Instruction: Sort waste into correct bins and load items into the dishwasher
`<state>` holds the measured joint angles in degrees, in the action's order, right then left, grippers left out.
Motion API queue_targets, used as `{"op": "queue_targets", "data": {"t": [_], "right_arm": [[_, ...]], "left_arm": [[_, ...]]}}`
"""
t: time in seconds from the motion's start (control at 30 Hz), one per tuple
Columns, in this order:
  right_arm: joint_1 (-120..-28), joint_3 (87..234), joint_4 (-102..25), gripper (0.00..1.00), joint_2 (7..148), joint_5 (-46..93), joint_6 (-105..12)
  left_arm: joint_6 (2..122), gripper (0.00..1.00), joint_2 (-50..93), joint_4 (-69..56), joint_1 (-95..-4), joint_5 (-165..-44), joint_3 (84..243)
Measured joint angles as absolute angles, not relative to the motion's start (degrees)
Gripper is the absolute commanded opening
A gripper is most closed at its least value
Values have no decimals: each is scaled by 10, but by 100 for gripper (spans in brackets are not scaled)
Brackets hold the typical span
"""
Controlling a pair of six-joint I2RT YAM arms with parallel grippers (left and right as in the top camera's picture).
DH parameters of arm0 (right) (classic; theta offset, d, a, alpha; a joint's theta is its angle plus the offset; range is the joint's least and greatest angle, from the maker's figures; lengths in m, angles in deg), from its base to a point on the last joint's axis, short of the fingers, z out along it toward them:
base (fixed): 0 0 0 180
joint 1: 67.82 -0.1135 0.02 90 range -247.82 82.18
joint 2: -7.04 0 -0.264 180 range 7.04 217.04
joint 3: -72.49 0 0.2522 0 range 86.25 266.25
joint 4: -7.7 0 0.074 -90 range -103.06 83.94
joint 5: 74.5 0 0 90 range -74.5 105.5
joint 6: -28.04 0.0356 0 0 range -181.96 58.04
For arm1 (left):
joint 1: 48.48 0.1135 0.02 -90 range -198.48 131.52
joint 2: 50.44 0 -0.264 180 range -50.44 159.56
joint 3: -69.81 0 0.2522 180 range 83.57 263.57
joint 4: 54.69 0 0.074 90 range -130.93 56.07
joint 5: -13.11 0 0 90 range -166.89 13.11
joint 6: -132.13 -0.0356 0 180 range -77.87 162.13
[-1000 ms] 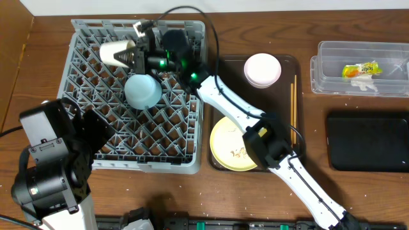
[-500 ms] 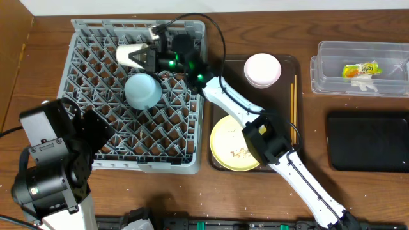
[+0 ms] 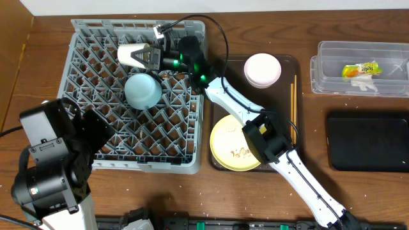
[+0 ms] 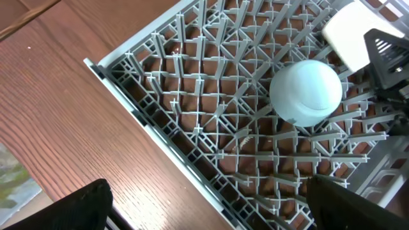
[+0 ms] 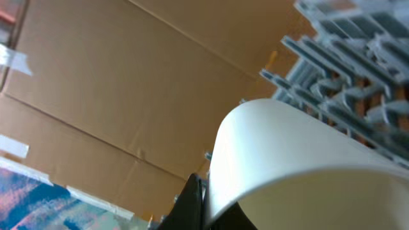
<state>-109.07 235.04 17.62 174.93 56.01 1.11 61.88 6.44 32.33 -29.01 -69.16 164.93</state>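
Observation:
My right gripper (image 3: 146,56) is shut on the rim of a white cup (image 3: 131,54), held on its side over the far edge of the grey dishwasher rack (image 3: 160,137). In the right wrist view the cup (image 5: 281,160) fills the lower frame, its rim pinched in the gripper (image 5: 203,195), with the rack (image 5: 358,70) behind. A light blue bowl (image 3: 142,91) lies upside down in the rack (image 4: 211,128), also seen as a bowl (image 4: 305,92) in the left wrist view. My left gripper (image 4: 204,204) is open over the rack's near-left edge.
A dark brown tray (image 3: 287,64) holds a pinkish-white cup (image 3: 262,69), a pale yellow plate (image 3: 235,144) and chopsticks (image 3: 294,105). At far right, a clear bin (image 3: 358,46) holds a snack wrapper (image 3: 360,70); a black bin (image 3: 367,140) lies below it.
The right gripper has carried the white cup a little to the right along the rack's far edge. The left arm has not moved.

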Motion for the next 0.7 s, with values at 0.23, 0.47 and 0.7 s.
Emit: {"op": "queue_targets", "data": {"t": [0.23, 0.47, 0.7], "right_arm": [[-1091, 2365, 102, 1, 1745, 560, -3], [-1090, 2361, 141, 1, 1745, 568, 3], [-1096, 2356, 196, 1, 1750, 578, 38]], "left_arm": [[619, 98, 64, 323, -290, -692, 1649], [619, 98, 64, 323, -290, -692, 1649], [619, 98, 64, 323, -290, -692, 1649]]}}
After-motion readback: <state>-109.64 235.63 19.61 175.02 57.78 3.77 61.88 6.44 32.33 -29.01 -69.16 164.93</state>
